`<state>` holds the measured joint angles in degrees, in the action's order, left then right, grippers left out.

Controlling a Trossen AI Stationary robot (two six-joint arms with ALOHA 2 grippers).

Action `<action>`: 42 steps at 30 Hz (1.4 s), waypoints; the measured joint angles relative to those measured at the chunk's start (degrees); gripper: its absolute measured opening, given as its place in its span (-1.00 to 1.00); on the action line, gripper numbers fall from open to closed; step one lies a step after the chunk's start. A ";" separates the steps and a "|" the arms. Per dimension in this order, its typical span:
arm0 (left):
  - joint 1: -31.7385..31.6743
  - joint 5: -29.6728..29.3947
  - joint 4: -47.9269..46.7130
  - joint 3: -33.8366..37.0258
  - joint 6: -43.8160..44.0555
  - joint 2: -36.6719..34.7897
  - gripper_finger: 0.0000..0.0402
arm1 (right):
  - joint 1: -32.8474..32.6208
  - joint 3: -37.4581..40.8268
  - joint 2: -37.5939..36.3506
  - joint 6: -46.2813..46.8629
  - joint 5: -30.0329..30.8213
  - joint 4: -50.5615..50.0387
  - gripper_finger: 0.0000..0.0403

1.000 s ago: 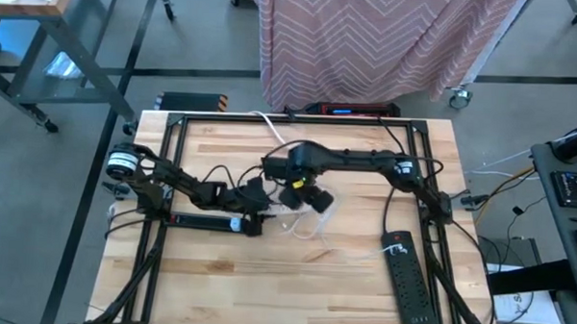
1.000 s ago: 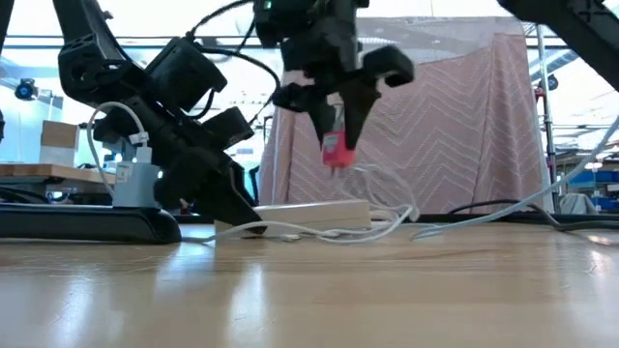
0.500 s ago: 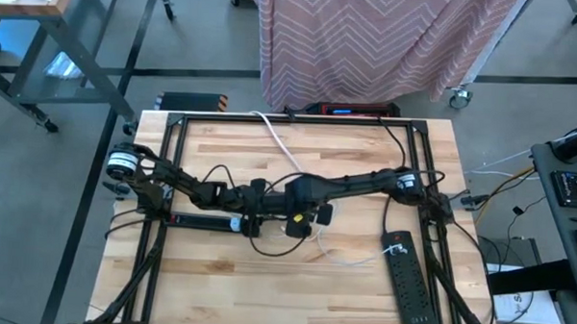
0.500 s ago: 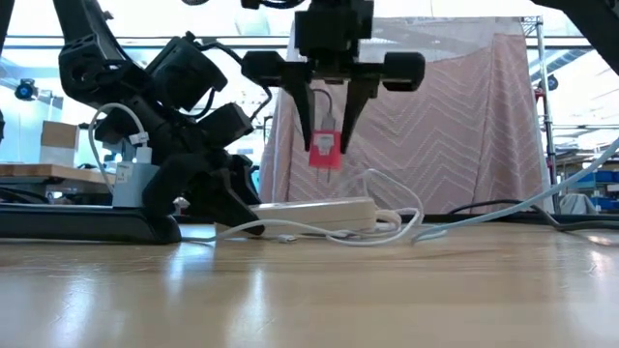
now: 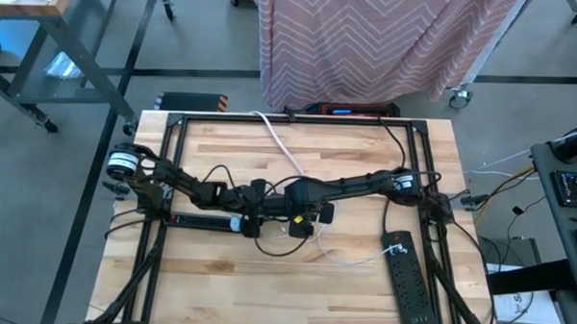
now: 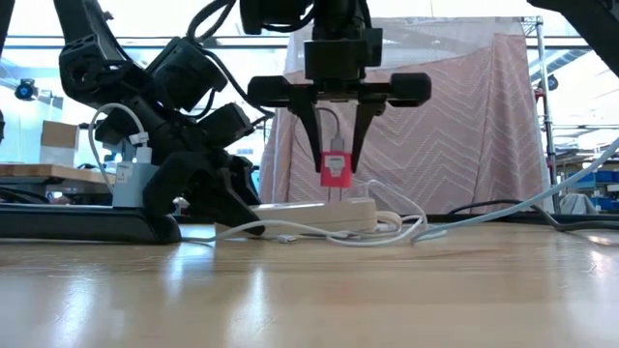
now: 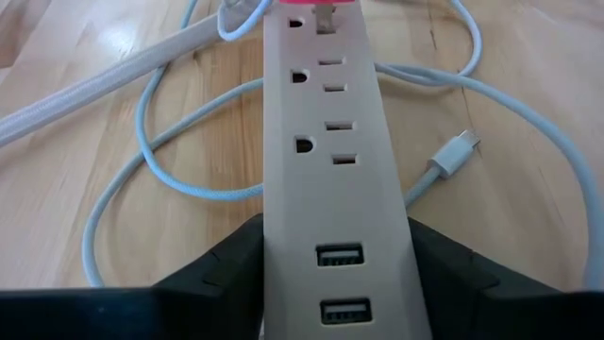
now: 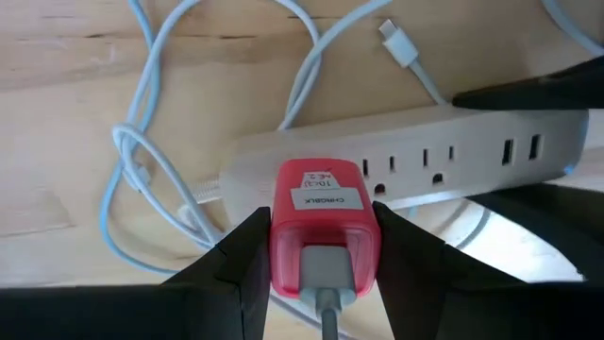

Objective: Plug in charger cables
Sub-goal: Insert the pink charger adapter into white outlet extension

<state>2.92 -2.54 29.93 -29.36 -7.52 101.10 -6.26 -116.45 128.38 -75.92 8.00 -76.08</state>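
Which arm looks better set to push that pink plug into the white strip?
The right. Its gripper is shut on the pink plug, right above the white power strip. The left gripper is busy clamping that strip's end steady.

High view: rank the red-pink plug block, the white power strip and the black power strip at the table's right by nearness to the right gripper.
1. Red-pink plug block: held in the right gripper.
2. White power strip: just beneath.
3. Black power strip: far off, right edge.
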 joint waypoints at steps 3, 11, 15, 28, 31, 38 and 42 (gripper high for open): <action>0.00 0.10 0.13 0.00 -0.01 0.00 -0.08 | -0.09 1.29 -0.05 -0.81 -0.26 0.89 -0.32; 0.02 0.30 0.94 0.04 0.03 0.07 -0.11 | -0.15 5.50 -0.28 -3.85 0.01 4.57 -0.32; 0.02 0.37 1.03 0.04 0.02 0.07 -0.08 | 0.04 8.11 -0.40 -4.10 0.14 6.63 -0.32; 0.02 0.54 2.05 0.09 1.96 0.07 -0.06 | 1.62 12.57 -0.72 -3.63 -3.97 13.45 -0.32; 0.02 0.54 2.02 0.09 2.51 0.07 -0.11 | 1.70 12.63 -0.72 -2.87 -4.08 13.61 -0.31; -0.04 1.29 1.66 0.28 4.52 0.04 -0.07 | 1.34 9.76 0.11 15.71 -5.15 13.59 0.10; -0.51 1.64 1.66 0.24 4.43 0.04 -0.09 | 1.33 9.15 0.24 24.66 -5.39 13.56 0.27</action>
<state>2.41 -0.91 31.59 -29.12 -3.09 101.14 -4.93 -107.30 128.62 -51.25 2.61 -62.51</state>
